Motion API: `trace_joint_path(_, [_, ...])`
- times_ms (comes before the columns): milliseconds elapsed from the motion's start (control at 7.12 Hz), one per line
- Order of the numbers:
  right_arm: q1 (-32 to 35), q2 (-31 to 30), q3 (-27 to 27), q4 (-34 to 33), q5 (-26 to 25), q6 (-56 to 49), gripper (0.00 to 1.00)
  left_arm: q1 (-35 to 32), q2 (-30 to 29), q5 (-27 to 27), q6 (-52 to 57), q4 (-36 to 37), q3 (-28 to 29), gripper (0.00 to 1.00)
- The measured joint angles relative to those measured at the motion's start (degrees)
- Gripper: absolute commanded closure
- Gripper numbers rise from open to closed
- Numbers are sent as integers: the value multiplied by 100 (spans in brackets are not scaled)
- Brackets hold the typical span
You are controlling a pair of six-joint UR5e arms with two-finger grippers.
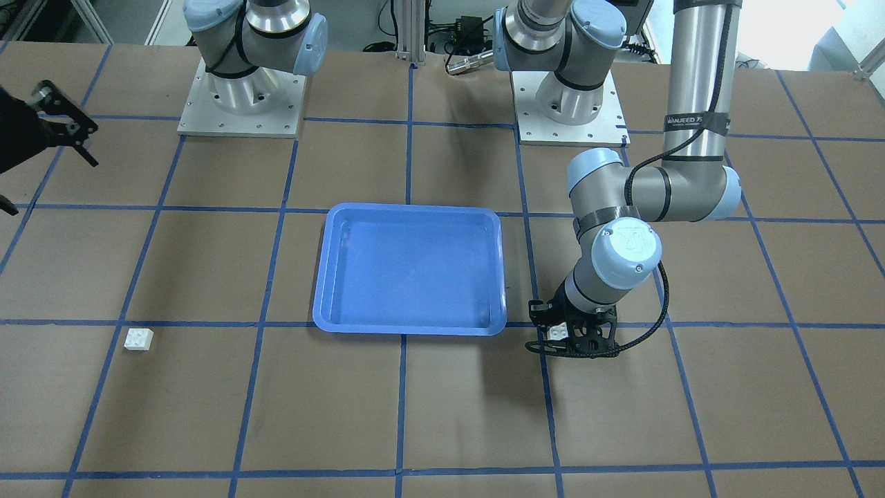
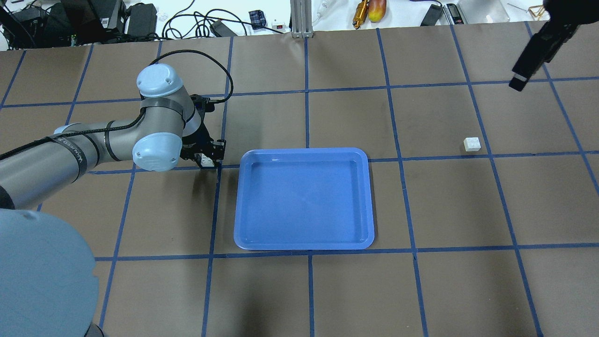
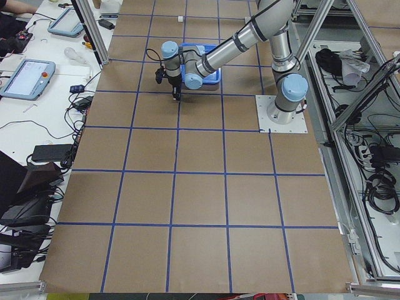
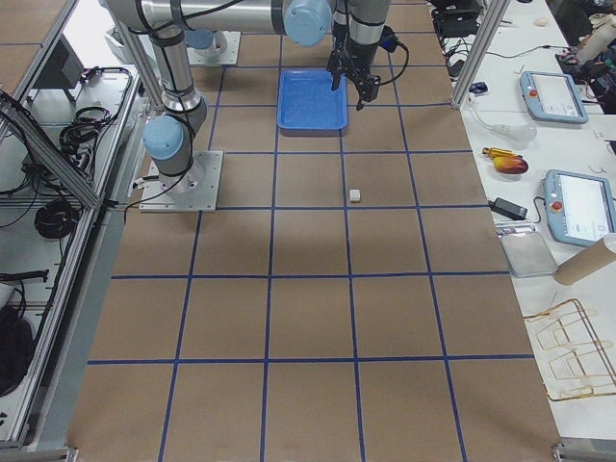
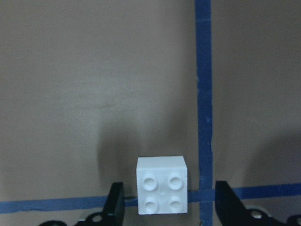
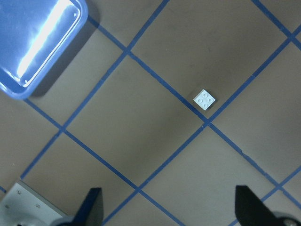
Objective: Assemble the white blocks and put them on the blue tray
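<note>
A white four-stud block sits on the table at a blue tape crossing. My left gripper is lowered around it, open, with a gap between each finger and the block. The same block shows in the front view inside that gripper, just to the robot's left of the blue tray. The tray is empty in the overhead view. A second white block lies alone on the robot's right side. My right gripper is open, empty and high above it.
The two arm bases stand at the robot's edge of the table. Blue tape lines grid the brown tabletop. Cables and tools lie beyond the far edge. The tray's corner shows in the right wrist view.
</note>
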Motion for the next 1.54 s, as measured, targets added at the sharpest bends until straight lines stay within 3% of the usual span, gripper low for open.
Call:
trace_joint_path(421, [-1059,8,368,-56,80,-2553,0,-37,223,-6,0,-144,356,96])
trace_joint_path(702, [-1563,122,824,-522,639,-3694,0,-368,522,-5,-330,-677,697,97])
trace_joint_path(1263, [-1858,520,2496,-3058,2185,-4249,0,-1797,484,18,-2386,-805,742,100])
trace_joint_path(1544, [-1937,963,2904,-3846,2426,-4894,0,-2244,325,49,-2940,-727,668,100])
